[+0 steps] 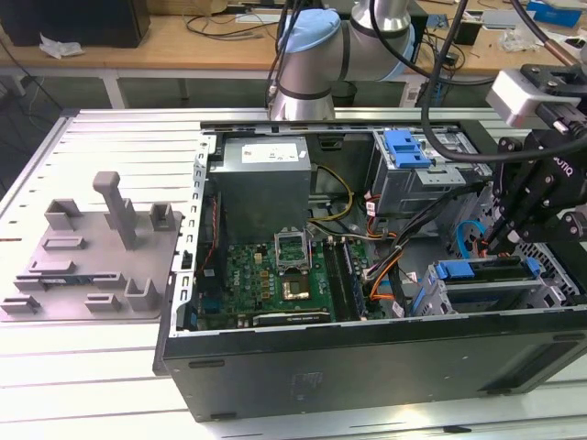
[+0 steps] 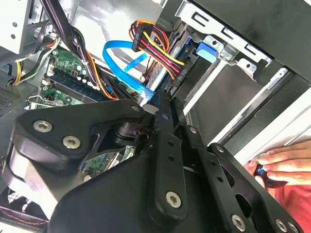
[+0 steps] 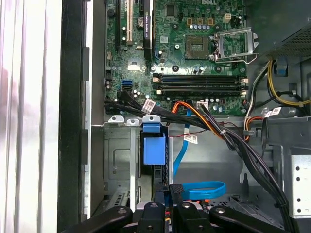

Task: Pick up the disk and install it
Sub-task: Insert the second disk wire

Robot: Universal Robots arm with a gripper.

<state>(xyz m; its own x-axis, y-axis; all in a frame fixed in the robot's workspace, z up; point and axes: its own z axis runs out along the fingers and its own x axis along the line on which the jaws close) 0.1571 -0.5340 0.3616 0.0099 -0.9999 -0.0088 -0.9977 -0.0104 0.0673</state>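
A: So, where's your gripper [image 1: 503, 240] now?

B: Down inside the case [image 1: 367, 367], at the exterior view's right, over the drive cage [image 1: 486, 291].

A: And the disk [image 3: 154, 149]?

B: You can see its blue carrier standing in the cage slot, just beside the gripper.

A: Open or clamped?

B: Clamped. A hand [image 2: 284, 165] rests at the case edge.

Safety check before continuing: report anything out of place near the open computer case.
A person's hand holding a small dark object lies just outside the open black computer case, close to the black gripper.
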